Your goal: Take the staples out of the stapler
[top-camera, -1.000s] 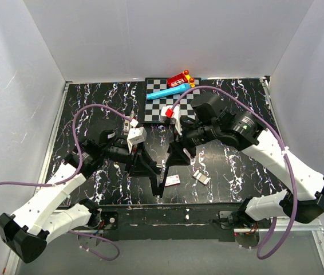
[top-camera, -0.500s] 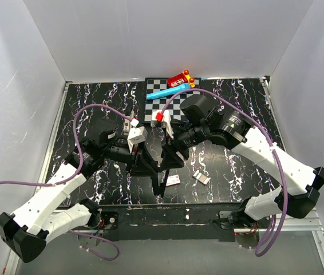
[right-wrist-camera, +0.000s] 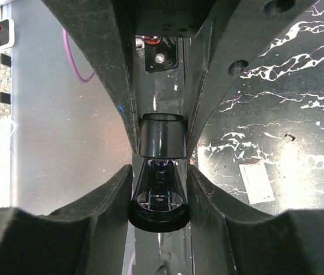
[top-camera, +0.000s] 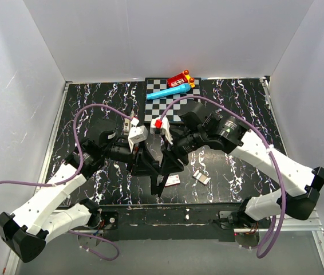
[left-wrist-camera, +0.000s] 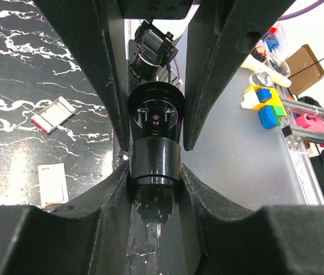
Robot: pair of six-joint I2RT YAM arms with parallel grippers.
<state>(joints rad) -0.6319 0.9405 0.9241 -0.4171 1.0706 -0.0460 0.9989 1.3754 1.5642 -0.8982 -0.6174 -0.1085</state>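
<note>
Slim glossy blk stapler, seen end-on.

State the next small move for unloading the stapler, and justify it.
The left gripper and right gripper face each other, both shut on the slim dark grey-black stapler. So probably the right one should pull away while the left holds firm, to slide it open.

Stapler at front centre of the surface, caught between two claws: left claw on its left side, right claw on its right. Flat card lies on the surface just right of the stapler. Small packet sits further right, apart from the card. Checker board at rear centre, behind both claws. Marker lies on the board. Toy block is just behind the marker's right end, at the board's rear edge.
</note>
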